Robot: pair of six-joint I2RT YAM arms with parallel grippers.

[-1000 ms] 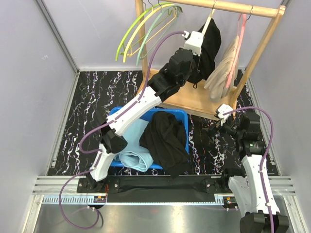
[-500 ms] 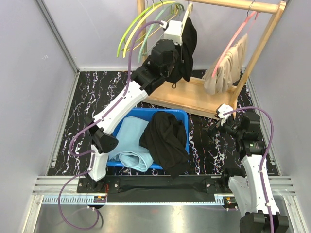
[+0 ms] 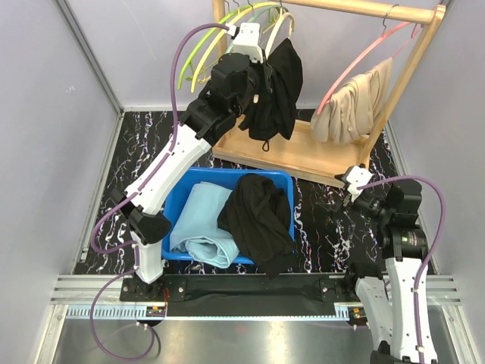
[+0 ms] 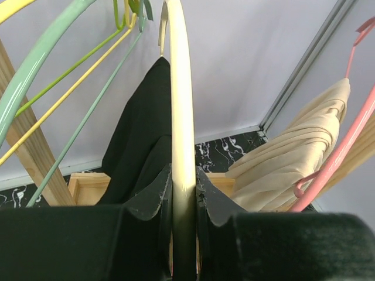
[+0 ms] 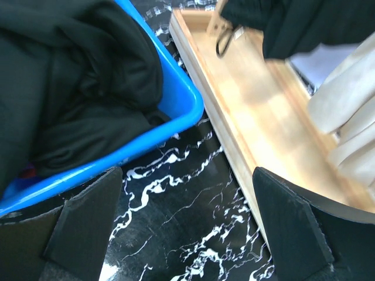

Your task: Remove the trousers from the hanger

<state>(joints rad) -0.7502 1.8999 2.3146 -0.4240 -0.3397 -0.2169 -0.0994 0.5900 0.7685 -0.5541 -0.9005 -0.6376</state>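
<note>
The left pincer (image 4: 183,202) is clamped on a cream hanger (image 4: 179,88) bearing black trousers (image 3: 274,87). The hanger is crowded against empty green hangers (image 4: 35,61) at the left end of the rail (image 3: 356,7), and open rail separates it from the beige trousers (image 3: 352,106). The right pincer (image 5: 186,181) gapes wide above bare tabletop (image 5: 176,234), between the rim of the blue bin (image 5: 176,126) and the rack base (image 5: 263,111).

Black trousers (image 3: 274,91) carried left along the rail (image 3: 356,7)
The left gripper (image 4: 183,184), clamped on the cream hanger (image 4: 179,88), now sits far left beside the green hangers (image 3: 204,45); the pink hanger (image 3: 364,61) with beige trousers (image 3: 348,110) turns in place.
</note>
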